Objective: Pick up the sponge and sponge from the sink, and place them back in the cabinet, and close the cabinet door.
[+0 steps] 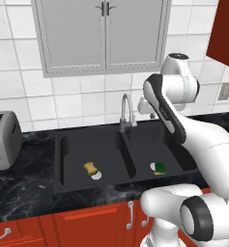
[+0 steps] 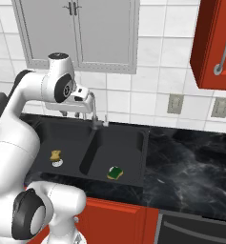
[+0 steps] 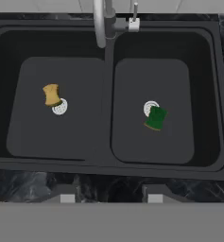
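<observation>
The black double-basin sink [image 3: 108,163] lies below my gripper [image 3: 110,196], whose two finger tips stand wide apart with nothing between them, so it is open. A tan-yellow sponge [image 3: 51,94] rests in the left basin beside the drain, also seen as the tan sponge [image 1: 91,168]. In the right basin, next to its drain, lies the green sponge [image 3: 156,117], [image 2: 115,173]. My gripper [image 2: 69,113] hangs above the sink's front part, well short of the faucet [image 2: 92,112]. A glossy red cabinet door [image 2: 214,43] with a silver handle is at the upper right; the cabinet's inside is out of view.
A grey double-door unit [image 1: 104,34] hangs on the tiled wall above the sink. A silver toaster [image 1: 2,140] stands on the black stone counter at the left. Red base cupboards [image 1: 87,224] run below. Wall outlets [image 2: 174,103] sit right of the sink.
</observation>
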